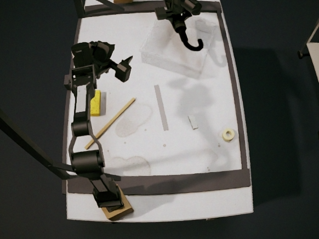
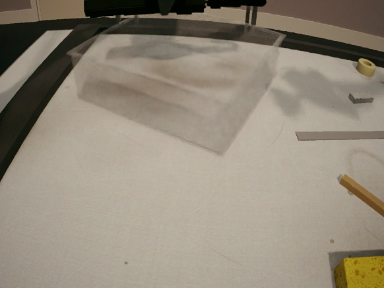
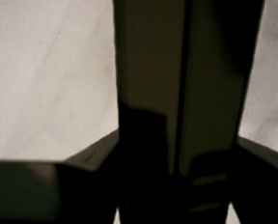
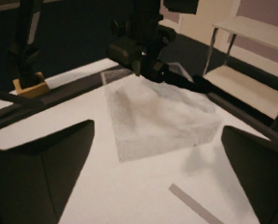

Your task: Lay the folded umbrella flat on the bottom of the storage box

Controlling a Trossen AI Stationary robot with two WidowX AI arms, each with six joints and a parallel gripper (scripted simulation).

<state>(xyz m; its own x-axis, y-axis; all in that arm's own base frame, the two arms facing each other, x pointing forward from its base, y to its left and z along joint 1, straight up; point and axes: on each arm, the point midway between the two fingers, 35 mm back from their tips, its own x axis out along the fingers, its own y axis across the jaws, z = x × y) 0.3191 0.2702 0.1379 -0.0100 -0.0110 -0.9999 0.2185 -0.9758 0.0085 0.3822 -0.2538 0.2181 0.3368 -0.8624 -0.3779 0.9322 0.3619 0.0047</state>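
The folded black umbrella (image 1: 183,32) with a hooked handle (image 1: 194,45) hangs in the air over the clear storage box (image 1: 176,47) at the back of the table. My left gripper (image 1: 176,16) is shut on the umbrella's body. In the exterior view the umbrella (image 2: 175,1) lies level above the box's (image 2: 175,86) far rim, touching nothing else. The left wrist view is filled by the dark umbrella (image 3: 193,87) between the fingers. My right gripper (image 1: 127,66) is open and empty, raised over the table's left side. The right wrist view shows the box (image 4: 159,118) and the umbrella (image 4: 179,79) ahead.
A yellow sponge (image 1: 96,102), a wooden stick (image 1: 110,123), a grey strip (image 1: 161,107), a small grey block (image 1: 193,121) and a tape roll (image 1: 228,135) lie on the table in front of the box. Nothing lies inside the box.
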